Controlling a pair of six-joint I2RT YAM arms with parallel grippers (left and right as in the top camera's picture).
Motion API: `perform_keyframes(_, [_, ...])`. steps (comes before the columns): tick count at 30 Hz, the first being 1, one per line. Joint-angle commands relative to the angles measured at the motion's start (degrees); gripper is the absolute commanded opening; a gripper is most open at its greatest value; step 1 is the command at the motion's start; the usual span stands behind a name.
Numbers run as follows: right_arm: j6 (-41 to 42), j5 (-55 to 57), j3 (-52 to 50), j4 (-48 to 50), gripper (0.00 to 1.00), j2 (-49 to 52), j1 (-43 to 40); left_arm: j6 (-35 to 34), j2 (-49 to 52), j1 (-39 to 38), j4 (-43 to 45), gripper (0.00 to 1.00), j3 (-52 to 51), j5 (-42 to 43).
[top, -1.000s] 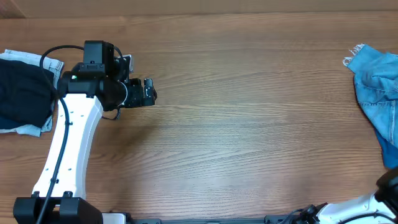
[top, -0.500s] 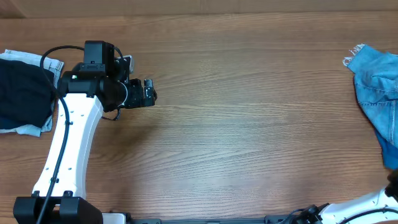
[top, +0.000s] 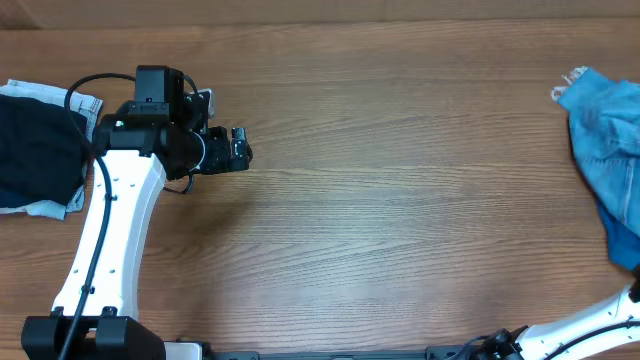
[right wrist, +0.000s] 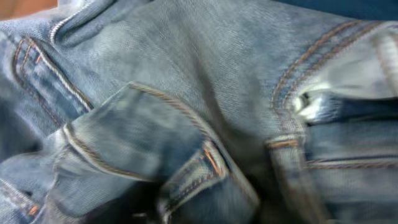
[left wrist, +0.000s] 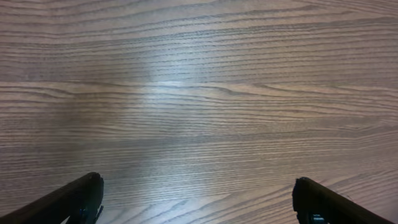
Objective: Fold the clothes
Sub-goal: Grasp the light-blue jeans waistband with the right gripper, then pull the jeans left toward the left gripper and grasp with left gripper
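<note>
There are two heaps of clothes, one at each end of the tabletop [top: 400,200].

At the left edge of the tabletop lies one dark navy piece [top: 35,150]. It sits on top of a pale piece [top: 60,100] that peeks out around it.

Just beside that heap is the left arm [top: 110,230], one of two arms. It is white and reaches up from the front edge of the tabletop. The left fingers [top: 241,150] point toward the middle of the tabletop. In the left wrist view two dark fingertips [left wrist: 78,198] are spread wide apart. There is only bare wood between them, and they hold nothing.

At the right edge of the tabletop lies one heap of blue jeans [top: 610,150], with a frayed white bit at its top corner. Part of the heap runs off the picture.

A small part of the right arm [top: 585,335] shows at the front right corner. The right wrist view is blurry and full of light blue jeans with orange stitching. The right fingers do not show, so I cannot tell if they are spread or pinching.
</note>
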Motion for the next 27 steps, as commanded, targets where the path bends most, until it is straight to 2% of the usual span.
perform_keyframes(1, [5.2,-5.8,0.9,0.6,0.17,-1.4,1.6,0.9,0.2,0.2,-0.5,1.00,1.2,0.4])
perform_keyframes(6, [13.3,-12.4,0.9,2.5,0.04,-11.7,1.9,-2.3,0.2,0.2,-0.5,1.00,1.2,2.1])
perform_keyframes(10, [20.2,-20.5,0.9,6.1,0.04,-25.5,5.2,-2.3,0.2,0.2,-0.5,1.00,1.2,3.0])
perform_keyframes(12, [20.9,-21.4,0.9,6.6,0.04,-30.9,7.6,-2.3,0.2,0.2,-0.6,1.00,1.2,3.1])
perform_keyframes(15, [22.8,-21.4,0.9,4.0,0.04,-38.0,13.5,-2.3,0.2,0.2,-0.6,1.00,1.2,3.4])
perform_keyframes(19, [27.3,-21.4,0.9,-1.5,0.04,-42.0,23.9,-1.5,0.2,0.2,-0.7,1.00,1.2,5.9])
perform_keyframes(21, [24.5,-22.6,0.9,-3.7,0.04,-42.8,30.5,1.6,-0.1,0.2,-1.7,1.00,1.3,9.7])
perform_keyframes(24, [12.6,-27.9,0.9,-4.7,0.04,-42.8,40.3,5.1,-1.0,0.2,-4.4,1.00,2.5,10.8])
perform_keyframes(26, [10.6,-27.7,0.9,-4.7,0.04,-42.9,48.7,7.2,-3.6,0.1,-7.8,1.00,7.1,10.8])
perform_keyframes(27, [10.6,-27.5,0.9,-4.4,0.04,-42.9,50.2,7.8,-4.7,0.1,-8.7,1.00,8.9,10.8])
